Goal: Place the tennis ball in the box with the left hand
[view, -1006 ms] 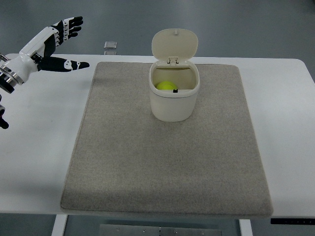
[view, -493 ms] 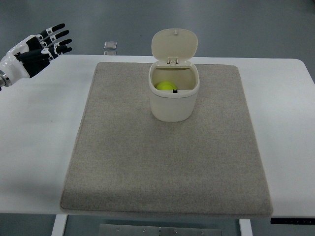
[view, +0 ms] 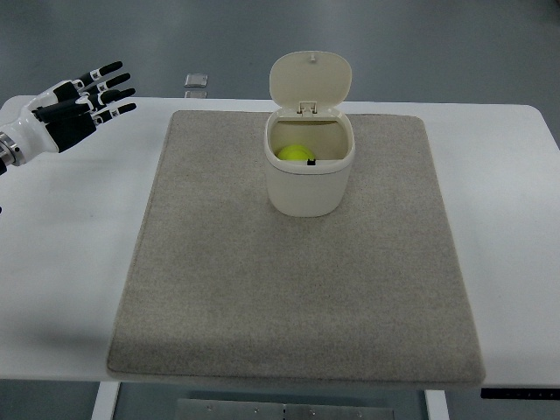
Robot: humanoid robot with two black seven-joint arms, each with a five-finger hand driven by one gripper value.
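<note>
At the desk's [view: 70, 262] far left corner we see our left hand [view: 66, 114] with fingers spread, holding nothing. Near the far edge's middle, on the grey mat [view: 297, 289], the tennis ball [view: 293, 152] lies inside the open-lidded box [view: 308, 166].

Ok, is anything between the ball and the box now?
Nothing visible: the ball already lies inside the open box, lid tipped back. The left hand is empty, fingers spread, off over the table's left side.
</note>
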